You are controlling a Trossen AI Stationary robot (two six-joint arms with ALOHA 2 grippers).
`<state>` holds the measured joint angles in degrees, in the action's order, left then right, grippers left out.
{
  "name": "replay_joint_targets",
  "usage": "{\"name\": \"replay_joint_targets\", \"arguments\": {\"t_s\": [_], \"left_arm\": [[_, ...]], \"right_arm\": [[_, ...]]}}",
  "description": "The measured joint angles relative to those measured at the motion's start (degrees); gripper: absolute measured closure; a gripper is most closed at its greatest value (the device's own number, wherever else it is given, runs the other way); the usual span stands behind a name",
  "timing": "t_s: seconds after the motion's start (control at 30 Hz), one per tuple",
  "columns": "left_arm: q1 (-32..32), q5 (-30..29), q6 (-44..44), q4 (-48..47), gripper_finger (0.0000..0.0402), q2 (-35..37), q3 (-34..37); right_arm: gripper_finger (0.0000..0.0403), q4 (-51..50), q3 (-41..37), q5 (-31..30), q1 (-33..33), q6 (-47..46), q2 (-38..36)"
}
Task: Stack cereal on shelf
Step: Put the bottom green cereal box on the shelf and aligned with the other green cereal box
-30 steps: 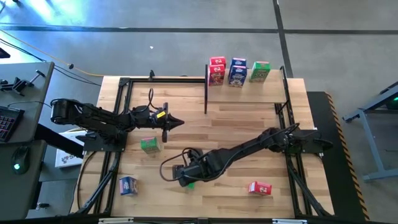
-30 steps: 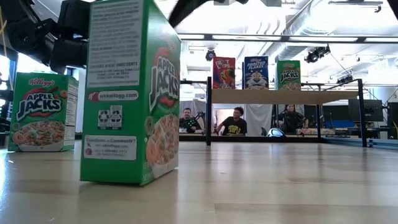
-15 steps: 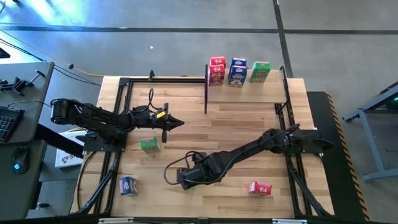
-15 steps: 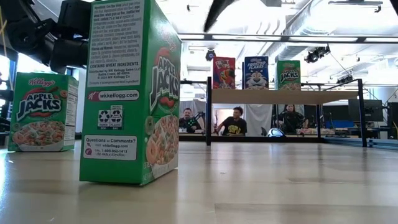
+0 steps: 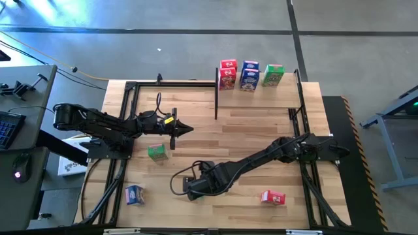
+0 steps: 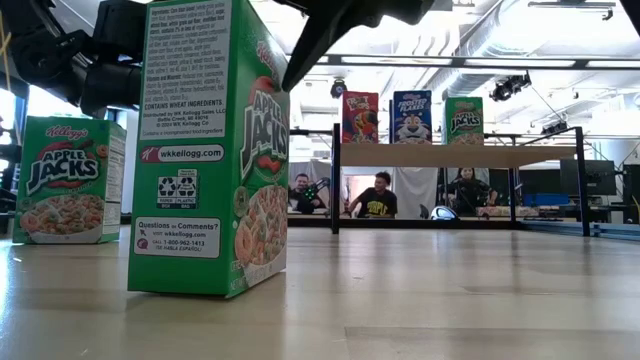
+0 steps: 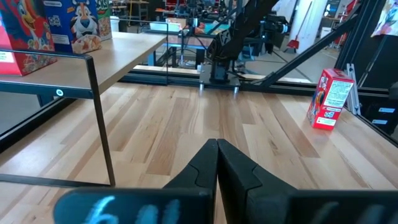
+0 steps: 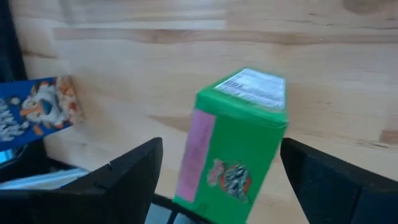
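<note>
Under my right gripper (image 8: 221,149), a green cereal box (image 6: 205,150) stands upright on its bottom end near the table's front. The gripper is open, and its two fingers (image 8: 124,177) flank the top of the box (image 8: 239,134). In the high view the gripper (image 5: 192,189) hides this box. Farther off, the shelf (image 6: 460,155) carries two red (image 5: 227,74) boxes, two blue (image 5: 249,75) boxes and a green one (image 5: 273,74). My left gripper (image 5: 188,129) hangs shut and empty over the table's left half.
A second green box (image 5: 157,152) stands left of centre. A blue box (image 5: 134,194) lies at the front left. A red box (image 5: 273,197) sits at the front right. Black frame rails (image 5: 130,117) run along the table's sides. People sit beyond the far edge (image 6: 375,195).
My right gripper has come down over the green box near the front edge, turning a little about its own axis, and stays open. Its finger now reaches lower beside the box in the low view. The box has not moved.
</note>
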<state>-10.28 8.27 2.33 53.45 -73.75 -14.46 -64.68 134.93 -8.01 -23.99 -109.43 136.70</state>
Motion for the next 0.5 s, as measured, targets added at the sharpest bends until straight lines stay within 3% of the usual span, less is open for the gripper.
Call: {"name": "replay_joint_targets", "arguments": {"t_s": [0.13, 0.5], "left_arm": [[0.00, -0.02, 0.00, 0.00, 0.0401, 0.00, 0.00], [0.00, -0.02, 0.00, -0.02, 0.0401, -0.01, 0.00]], "right_arm": [[0.0094, -1.68, -0.01, -0.05, 0.00, -1.22, 0.00], [0.0168, -0.66, -2.49, 2.06, 0.11, -1.20, 0.02]]}}
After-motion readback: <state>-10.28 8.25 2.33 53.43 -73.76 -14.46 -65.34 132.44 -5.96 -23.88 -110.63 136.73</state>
